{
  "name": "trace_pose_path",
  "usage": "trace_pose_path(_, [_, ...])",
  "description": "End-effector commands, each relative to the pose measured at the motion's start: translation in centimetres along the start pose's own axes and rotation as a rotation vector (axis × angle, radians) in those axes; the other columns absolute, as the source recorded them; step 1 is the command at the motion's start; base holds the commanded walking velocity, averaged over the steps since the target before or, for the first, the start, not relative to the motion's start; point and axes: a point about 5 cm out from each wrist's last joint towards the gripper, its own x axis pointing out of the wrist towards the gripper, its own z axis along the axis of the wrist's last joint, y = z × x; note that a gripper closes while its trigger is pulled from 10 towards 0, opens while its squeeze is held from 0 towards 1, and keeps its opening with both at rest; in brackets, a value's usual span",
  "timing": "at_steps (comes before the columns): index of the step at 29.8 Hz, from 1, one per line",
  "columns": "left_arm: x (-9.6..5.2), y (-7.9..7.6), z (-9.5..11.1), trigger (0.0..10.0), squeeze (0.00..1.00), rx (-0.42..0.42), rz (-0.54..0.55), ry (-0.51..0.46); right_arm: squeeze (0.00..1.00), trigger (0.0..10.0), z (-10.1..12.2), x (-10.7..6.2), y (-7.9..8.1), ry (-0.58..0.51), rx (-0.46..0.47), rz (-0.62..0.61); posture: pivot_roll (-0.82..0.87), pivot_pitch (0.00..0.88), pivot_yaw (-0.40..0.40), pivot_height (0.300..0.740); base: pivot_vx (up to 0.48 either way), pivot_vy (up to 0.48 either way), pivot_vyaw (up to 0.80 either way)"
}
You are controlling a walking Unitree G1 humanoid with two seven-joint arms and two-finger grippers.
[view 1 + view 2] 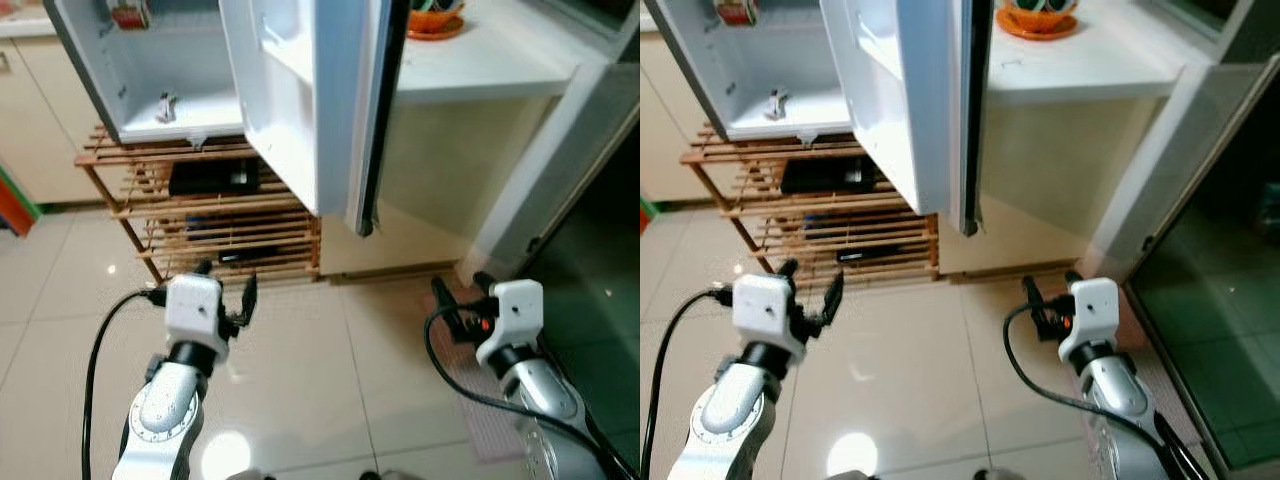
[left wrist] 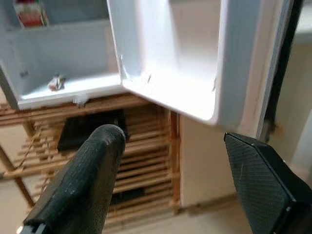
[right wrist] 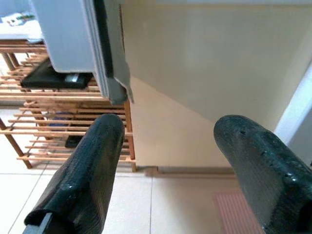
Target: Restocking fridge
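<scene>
No text, brand, number or sign can be read anywhere here. The small red-and-white carton [image 2: 30, 13] on the upper shelf of the open white fridge bears print, but it is too blurred to make out. The flat black box [image 1: 213, 177] on the wooden slatted rack [image 1: 200, 215] below that fridge shows a pale patch, equally unreadable.

Both arms reach forward, low; left end effector [image 1: 226, 292] and right end effector [image 1: 458, 300] spread apart, holding nothing.
</scene>
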Motion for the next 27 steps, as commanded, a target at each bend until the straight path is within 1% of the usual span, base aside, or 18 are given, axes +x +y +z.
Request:
trace_pose_path(1, [-0.1,0.4,0.1,10.0,0.0,-0.001,0.026,-0.007,0.0,10.0,0.2,0.3,0.0,-0.009,0.005,0.009,-0.04,0.01,-0.024,0.74,0.255,0.375,0.0])
trace_pose_path(6, [0.0,0.1,0.3,10.0,0.0,0.001,0.025,-0.011,0.0,10.0,0.2,1.2,-0.1,-0.011,0.01,0.016,-0.04,0.013,-0.024,0.74,0.259,0.404,0.0])
trace_pose_path(11, [0.3,0.0,0.4,10.0,0.0,0.003,0.024,-0.009,0.0,10.0,0.2,1.4,0.0,-0.012,0.012,0.023,-0.05,0.013,-0.02,0.74,0.281,0.389,0.0])
trace_pose_path(12, [0.9,-0.2,0.3,10.0,0.0,0.022,0.014,0.012,0.0,10.0,0.2,1.5,0.1,-0.01,0.014,0.026,-0.05,0.015,-0.018,0.74,0.322,0.356,0.0])
trace_pose_path(13, [0.9,-0.2,0.3,10.0,0.0,0.022,0.014,0.012,0.0,10.0,0.2,1.5,0.1,-0.01,0.014,0.026,-0.05,0.015,-0.018,0.74,0.322,0.356,0.0])
trace_pose_path(14, [1.5,-0.4,0.1,10.0,0.0,0.035,0.001,0.039,0.0,10.0,0.1,1.6,0.2,-0.01,0.018,0.026,-0.05,0.018,-0.011,0.74,0.439,0.0,0.0])
trace_pose_path(17, [2.6,-0.8,0.3,10.0,0.0,0.048,-0.025,0.051,0.0,10.0,0.0,1.7,0.5,-0.011,0.026,0.026,-0.05,0.021,0.001,0.74,0.455,0.0,0.0])
trace_pose_path(18, [2.8,-0.8,0.3,10.0,0.0,0.052,-0.032,0.051,0.0,10.0,0.0,1.7,0.5,-0.012,0.027,0.026,-0.05,0.021,0.001,0.74,0.461,0.0,0.0])
trace_pose_path(19, [3.2,-0.9,0.4,10.0,0.0,0.073,-0.039,0.053,0.0,10.0,0.1,1.7,0.8,-0.015,0.032,0.029,-0.06,0.022,0.01,0.74,0.0,0.0,0.0])
trace_pose_path(23, [3.5,-0.6,0.4,10.0,0.0,0.102,-0.029,0.064,0.0,10.0,0.1,1.6,1.1,-0.02,0.038,0.03,-0.06,0.026,0.018,0.74,0.0,0.0,0.0])
trace_pose_path(25, [3.7,-0.9,0.7,10.0,0.0,0.127,-0.041,0.058,0.0,10.0,0.2,1.4,1.3,-0.022,0.04,0.03,-0.07,0.032,0.02,0.74,0.0,0.0,0.0])
trace_pose_path(27, [3.7,-0.9,0.7,10.0,0.0,0.131,-0.042,0.059,0.0,10.0,0.2,1.4,1.3,-0.021,0.041,0.03,-0.07,0.032,0.02,0.74,0.0,0.0,0.0])
